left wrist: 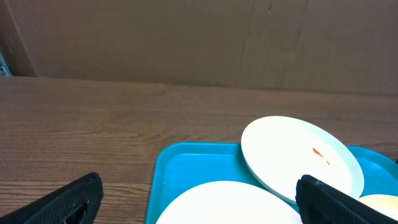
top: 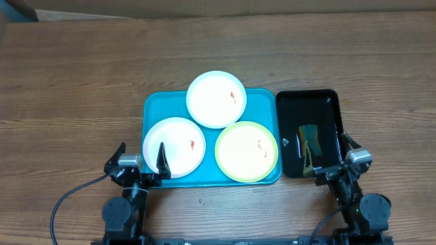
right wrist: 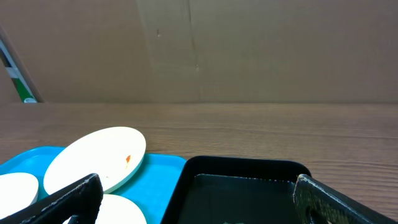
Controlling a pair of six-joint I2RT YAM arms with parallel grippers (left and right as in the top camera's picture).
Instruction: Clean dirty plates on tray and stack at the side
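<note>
Both pairs of jaws are standing wide open and gripping nothing, raised above the near edge of the tabletop. The left jaws are above the left edge of the near white plate on the turquoise tray, with the far white plate ahead and the yellow-green plate to their right. The right jaws are facing the black tray and its sponge, probably so that one arm is handling plates while the other is wiping.

Robot lab: wooden table, cardboard backdrop
</note>
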